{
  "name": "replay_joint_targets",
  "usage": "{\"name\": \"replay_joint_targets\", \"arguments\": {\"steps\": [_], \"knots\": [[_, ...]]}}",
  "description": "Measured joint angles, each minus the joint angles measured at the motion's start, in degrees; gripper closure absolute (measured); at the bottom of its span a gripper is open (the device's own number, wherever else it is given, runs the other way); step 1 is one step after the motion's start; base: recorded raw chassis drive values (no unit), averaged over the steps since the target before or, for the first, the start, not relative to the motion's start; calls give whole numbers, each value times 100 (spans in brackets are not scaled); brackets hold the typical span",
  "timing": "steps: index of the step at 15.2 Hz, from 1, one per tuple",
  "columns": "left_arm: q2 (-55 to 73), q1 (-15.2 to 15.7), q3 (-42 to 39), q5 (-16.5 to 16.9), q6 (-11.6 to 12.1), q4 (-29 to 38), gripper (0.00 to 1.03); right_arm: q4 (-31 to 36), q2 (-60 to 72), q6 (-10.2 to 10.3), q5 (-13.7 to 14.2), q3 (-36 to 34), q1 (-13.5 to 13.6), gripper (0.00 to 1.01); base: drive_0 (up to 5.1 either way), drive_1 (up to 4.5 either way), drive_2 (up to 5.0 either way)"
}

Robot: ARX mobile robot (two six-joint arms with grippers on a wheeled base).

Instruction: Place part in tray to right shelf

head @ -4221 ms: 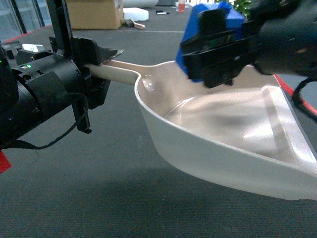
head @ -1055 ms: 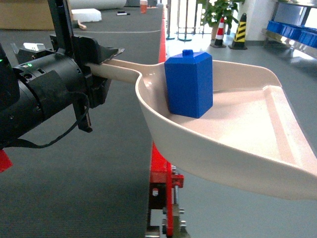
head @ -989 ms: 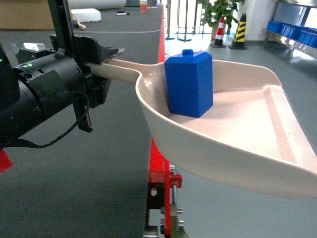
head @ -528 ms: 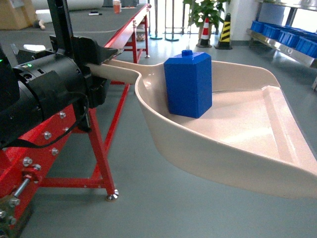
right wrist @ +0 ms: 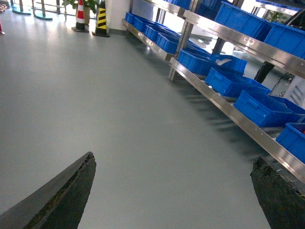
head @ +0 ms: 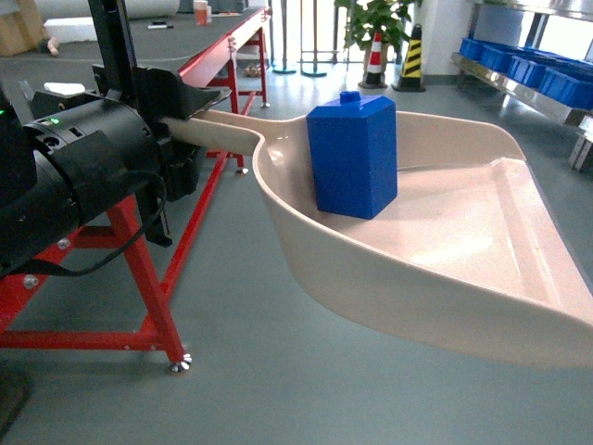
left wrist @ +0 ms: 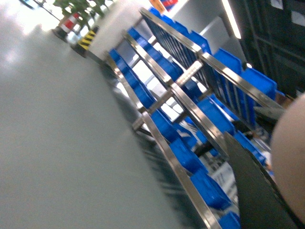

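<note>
Standing upright in the tray (head: 482, 278), the part (head: 354, 159); head view only.

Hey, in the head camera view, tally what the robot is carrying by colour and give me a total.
Blue: 1, the small bright blue plastic block with a round stud on top, standing in the scoop.
Beige: 1, the large beige plastic dustpan-shaped scoop, its handle held by the left pincer.
Total: 2.

We see a grey floor (right wrist: 119, 109). On it stand the steel shelf (right wrist: 248, 124) holding blue crates (right wrist: 259, 105), a red-framed table (head: 199, 111), and traffic cones (right wrist: 90, 16).
</note>
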Motion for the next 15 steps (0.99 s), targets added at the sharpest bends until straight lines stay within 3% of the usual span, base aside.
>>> {"name": "replay_joint_targets", "arguments": {"steps": [15], "knots": [[0,-48,-4,-4,4,11,91,9,-4,0,11,0,0,3,493,-252,-252]]}}
